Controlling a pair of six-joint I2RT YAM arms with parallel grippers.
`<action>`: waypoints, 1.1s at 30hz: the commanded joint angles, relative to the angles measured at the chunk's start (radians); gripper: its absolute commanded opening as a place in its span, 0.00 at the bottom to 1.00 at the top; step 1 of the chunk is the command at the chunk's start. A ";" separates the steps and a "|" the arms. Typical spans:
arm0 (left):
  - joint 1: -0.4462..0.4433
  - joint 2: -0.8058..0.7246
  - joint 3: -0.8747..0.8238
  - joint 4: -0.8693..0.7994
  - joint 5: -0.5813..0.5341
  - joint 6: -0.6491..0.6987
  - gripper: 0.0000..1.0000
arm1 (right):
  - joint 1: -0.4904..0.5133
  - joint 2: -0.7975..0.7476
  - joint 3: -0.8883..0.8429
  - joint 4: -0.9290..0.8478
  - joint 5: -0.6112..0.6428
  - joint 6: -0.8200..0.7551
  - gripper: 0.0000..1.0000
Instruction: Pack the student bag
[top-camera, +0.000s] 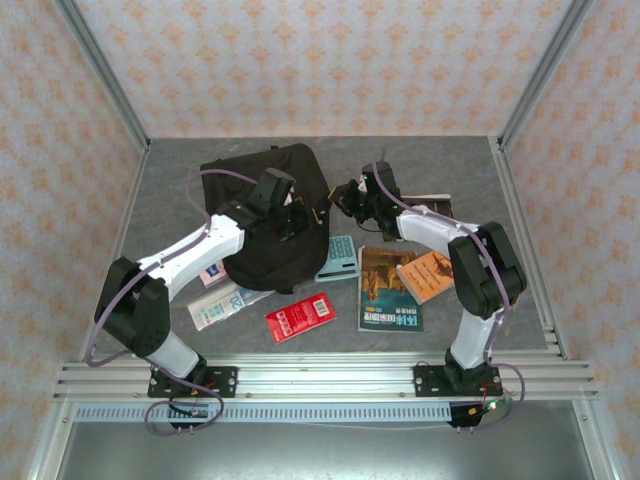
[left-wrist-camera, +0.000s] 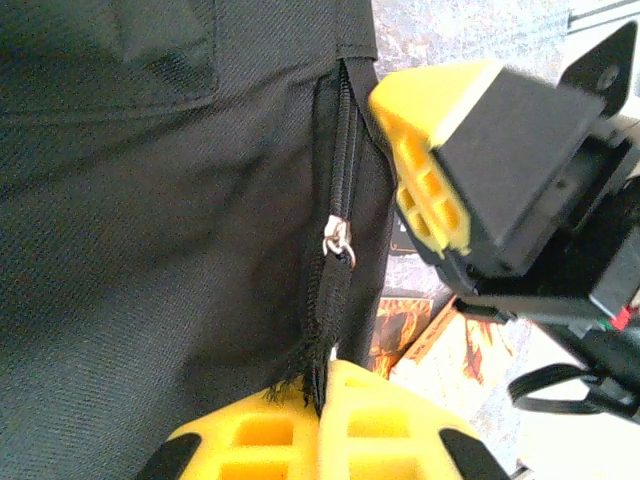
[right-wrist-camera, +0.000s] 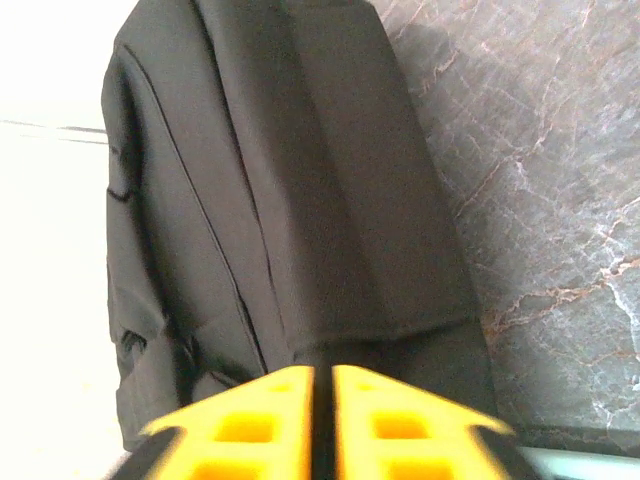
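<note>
Pinching student bag (top-camera: 300, 180), left fingers (left-wrist-camera: 250, 440).

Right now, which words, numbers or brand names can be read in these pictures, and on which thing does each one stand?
No text can be read with certainty.
red packet: white print, too small to read.
white and blue booklet: print, too small to read.
magazine: light title strip at its near edge, blurred.
orange book: nothing legible.
student bag: no label or lettering visible.
</note>
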 joint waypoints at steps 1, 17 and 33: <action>-0.004 -0.036 0.020 -0.068 -0.026 0.067 0.00 | -0.012 -0.010 0.015 -0.061 0.016 -0.016 0.36; -0.004 0.007 0.075 -0.102 -0.044 0.149 0.00 | 0.029 -0.054 0.039 -0.211 -0.129 -0.008 0.66; -0.005 -0.011 0.061 -0.105 -0.067 0.163 0.00 | 0.042 -0.084 -0.026 -0.025 -0.161 0.141 0.67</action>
